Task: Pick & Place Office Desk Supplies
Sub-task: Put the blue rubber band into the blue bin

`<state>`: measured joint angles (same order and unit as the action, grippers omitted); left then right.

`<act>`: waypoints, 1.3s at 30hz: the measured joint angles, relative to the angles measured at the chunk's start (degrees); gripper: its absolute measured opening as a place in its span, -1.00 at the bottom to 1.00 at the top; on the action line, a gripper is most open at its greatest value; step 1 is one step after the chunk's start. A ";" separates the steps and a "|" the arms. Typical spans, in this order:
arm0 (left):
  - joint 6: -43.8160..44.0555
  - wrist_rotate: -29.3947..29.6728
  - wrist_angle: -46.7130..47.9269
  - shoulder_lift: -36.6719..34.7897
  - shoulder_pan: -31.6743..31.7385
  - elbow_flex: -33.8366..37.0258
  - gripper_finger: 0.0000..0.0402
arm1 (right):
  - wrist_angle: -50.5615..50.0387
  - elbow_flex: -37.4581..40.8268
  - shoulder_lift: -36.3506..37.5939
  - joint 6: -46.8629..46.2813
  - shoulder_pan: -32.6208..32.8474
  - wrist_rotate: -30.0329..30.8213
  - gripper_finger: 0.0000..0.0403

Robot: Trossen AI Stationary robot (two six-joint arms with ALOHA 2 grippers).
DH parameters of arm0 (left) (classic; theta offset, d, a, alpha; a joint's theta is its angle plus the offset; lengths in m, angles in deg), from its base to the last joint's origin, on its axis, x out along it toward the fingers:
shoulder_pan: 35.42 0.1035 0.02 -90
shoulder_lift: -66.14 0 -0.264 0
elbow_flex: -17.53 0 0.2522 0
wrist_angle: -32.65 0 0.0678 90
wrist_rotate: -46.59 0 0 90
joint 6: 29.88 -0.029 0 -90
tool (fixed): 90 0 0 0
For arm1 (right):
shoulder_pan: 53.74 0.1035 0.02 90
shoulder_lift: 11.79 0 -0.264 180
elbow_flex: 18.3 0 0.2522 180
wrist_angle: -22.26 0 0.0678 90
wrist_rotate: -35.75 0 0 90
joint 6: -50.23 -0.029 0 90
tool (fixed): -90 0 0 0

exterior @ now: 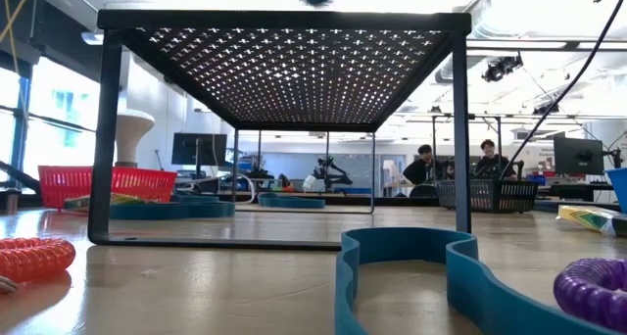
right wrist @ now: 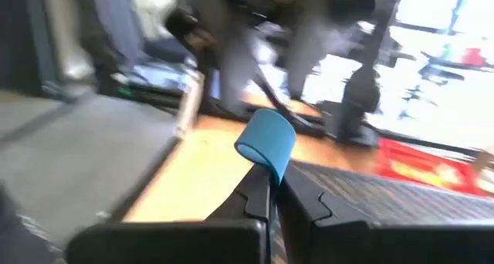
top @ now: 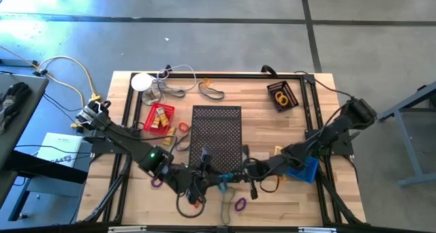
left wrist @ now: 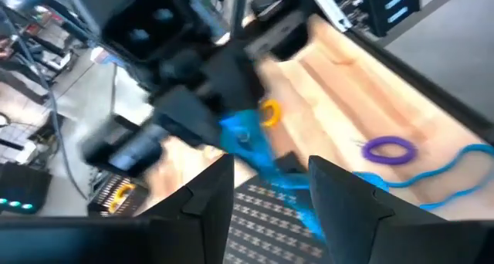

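L gripper (top: 193,187) hangs well above the worktop's front half, near the centre, fingers spread w/ nothing between; purple loop (left wrist: 388,149) lies on bare wood beyond it, apart. Centre: black mesh shelf (top: 216,134). R gripper (right wrist: 274,188), near the shelf's front edge, is pinched tight on a blue band (right wrist: 266,140) standing up from its tips. Judgement: keep the pinch firm, carry level, release only once over the drop spot.

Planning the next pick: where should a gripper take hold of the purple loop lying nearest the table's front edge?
Come from straight above and pinch one side of the purple loop, one finger inside its hole and one outside. It lies flat on the table, so the raised rim is probably the only part that fingers can close on.
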<state>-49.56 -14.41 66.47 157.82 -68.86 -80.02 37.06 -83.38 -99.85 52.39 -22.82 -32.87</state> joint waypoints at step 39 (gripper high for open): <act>28.71 -0.86 18.52 0.00 -5.68 0.00 -0.21 | -102.21 -0.06 31.38 -93.92 27.47 8.49 -0.98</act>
<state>-20.85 -15.27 84.99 157.82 -74.54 -80.02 -65.15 -83.44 -68.48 -41.54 4.65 -24.38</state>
